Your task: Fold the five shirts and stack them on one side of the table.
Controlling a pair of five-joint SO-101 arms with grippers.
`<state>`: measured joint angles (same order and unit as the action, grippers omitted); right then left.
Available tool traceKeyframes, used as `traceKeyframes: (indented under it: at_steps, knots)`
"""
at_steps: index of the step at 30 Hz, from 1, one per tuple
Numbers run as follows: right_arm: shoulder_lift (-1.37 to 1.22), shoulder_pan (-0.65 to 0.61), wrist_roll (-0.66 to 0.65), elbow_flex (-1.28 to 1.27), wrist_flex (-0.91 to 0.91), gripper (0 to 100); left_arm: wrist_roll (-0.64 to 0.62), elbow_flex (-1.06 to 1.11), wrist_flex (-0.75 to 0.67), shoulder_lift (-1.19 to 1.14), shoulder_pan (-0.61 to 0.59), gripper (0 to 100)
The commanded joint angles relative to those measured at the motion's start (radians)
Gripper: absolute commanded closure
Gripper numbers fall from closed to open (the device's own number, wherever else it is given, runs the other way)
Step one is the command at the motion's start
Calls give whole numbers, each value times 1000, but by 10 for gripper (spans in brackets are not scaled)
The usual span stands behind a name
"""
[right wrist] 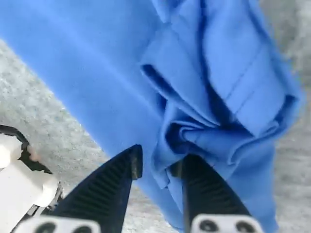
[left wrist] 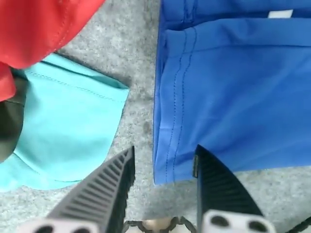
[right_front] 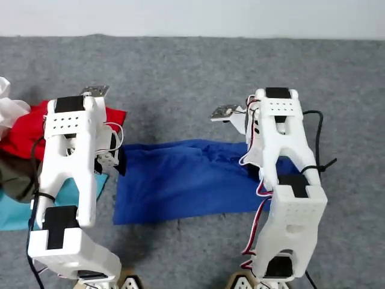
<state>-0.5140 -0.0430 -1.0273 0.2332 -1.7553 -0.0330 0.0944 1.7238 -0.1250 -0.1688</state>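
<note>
A blue shirt lies spread across the middle of the grey table. My left gripper hangs open just above the shirt's near left corner, and the hemmed side edge runs between its fingers. The left arm stands at the shirt's left end. My right gripper is at the shirt's right end, opening around a bunched fold of blue cloth that fills the gap between its fingers. The right arm covers that end from above.
A heap of shirts lies at the table's left edge: red, teal, dark olive and white. The teal shirt's corner lies close beside the blue one. Bare grey surface stretches behind both arms.
</note>
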Motion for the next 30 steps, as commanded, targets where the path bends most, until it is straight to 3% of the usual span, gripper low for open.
traceKeyframes:
  at_steps: [1,8,19,27,30]
  knots:
    - [68,-12,-6,-3,-41,868,26,-24,34,35,-6,809]
    - [139,-61,-118,-169,-44,869,26,-24,34,35,0,809]
    - [509,-70,-69,-235,-44,866,26,-24,34,35,0,809]
    - [638,-38,-61,-351,-31,864,26,-24,34,37,-5,809]
    - [624,-4,41,-350,64,864,21,-24,32,37,2,809]
